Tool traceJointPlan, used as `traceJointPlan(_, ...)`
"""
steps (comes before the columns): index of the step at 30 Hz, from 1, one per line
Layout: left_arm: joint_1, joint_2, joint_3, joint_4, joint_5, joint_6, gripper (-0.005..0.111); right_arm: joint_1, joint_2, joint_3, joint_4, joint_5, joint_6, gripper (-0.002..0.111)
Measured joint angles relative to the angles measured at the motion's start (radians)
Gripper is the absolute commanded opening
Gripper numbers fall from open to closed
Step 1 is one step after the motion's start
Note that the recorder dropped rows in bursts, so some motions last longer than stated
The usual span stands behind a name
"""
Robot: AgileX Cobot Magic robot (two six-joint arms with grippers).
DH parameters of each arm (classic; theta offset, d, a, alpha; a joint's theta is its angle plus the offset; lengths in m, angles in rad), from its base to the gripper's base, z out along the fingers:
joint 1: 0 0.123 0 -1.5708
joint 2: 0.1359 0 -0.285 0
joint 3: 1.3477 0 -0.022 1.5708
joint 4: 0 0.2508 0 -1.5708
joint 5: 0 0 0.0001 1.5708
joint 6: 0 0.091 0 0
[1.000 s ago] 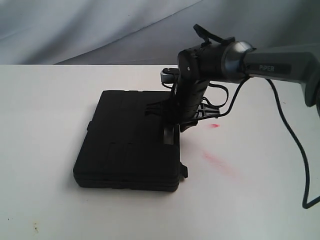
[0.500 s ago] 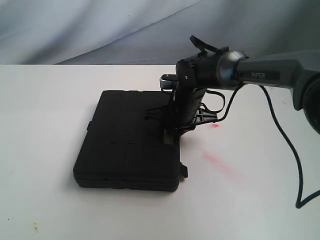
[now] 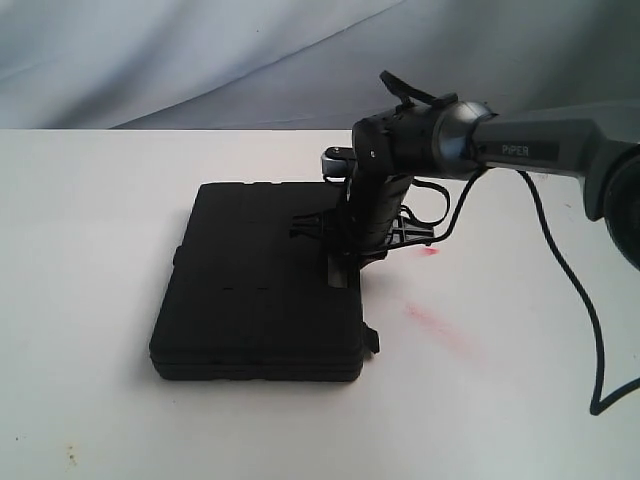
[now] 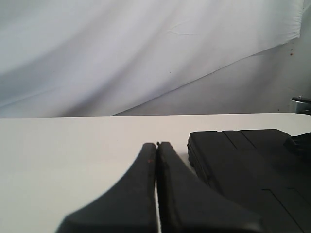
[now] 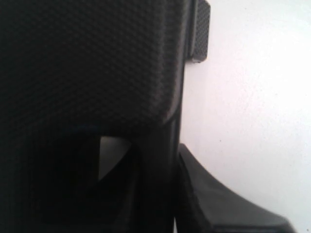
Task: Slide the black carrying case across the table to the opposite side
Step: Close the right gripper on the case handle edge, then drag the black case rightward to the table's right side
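Observation:
The black carrying case (image 3: 250, 290) lies flat on the white table (image 3: 100, 200). My right gripper (image 3: 340, 272) points down at the case's right edge, its fingers closed on that edge and its tips down at table height. In the right wrist view the textured case (image 5: 87, 63) fills most of the picture, and the right gripper (image 5: 176, 160) shows only a thin slit between its fingers. In the left wrist view my left gripper (image 4: 157, 144) is shut with nothing in it, well above the table (image 4: 73, 141), with the case (image 4: 252, 160) a short way off to one side.
Red smudges (image 3: 432, 322) mark the tabletop right of the case. A small latch (image 3: 371, 340) sticks out at the case's near right corner. The right arm's black cable (image 3: 580, 290) loops over the table's right side. A pale cloth backdrop (image 3: 200, 60) hangs behind the far edge.
My right arm has come down slightly at the case's right edge. The case's near end has shifted a few pixels right.

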Motion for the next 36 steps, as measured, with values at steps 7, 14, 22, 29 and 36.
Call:
traceJointPlan(7, 0.000, 0.000, 0.000, 0.000, 0.000, 0.000, 0.000, -0.002, -0.002, 0.000, -0.002, 0.007, -0.008, 0.000)
traceJointPlan(14, 0.000, 0.000, 0.000, 0.000, 0.000, 0.000, 0.000, -0.028, -0.022, 0.033, 0.002, 0.023, -0.050, 0.000)
traceJointPlan(22, 0.000, 0.000, 0.000, 0.000, 0.000, 0.000, 0.000, -0.089, -0.095, 0.180, 0.002, -0.051, -0.070, 0.000)
traceJointPlan(29, 0.000, 0.000, 0.000, 0.000, 0.000, 0.000, 0.000, -0.153, -0.131, 0.251, 0.002, -0.077, -0.107, 0.000)
traceJointPlan(36, 0.000, 0.000, 0.000, 0.000, 0.000, 0.000, 0.000, -0.208, -0.143, 0.283, 0.002, -0.092, -0.157, 0.000)
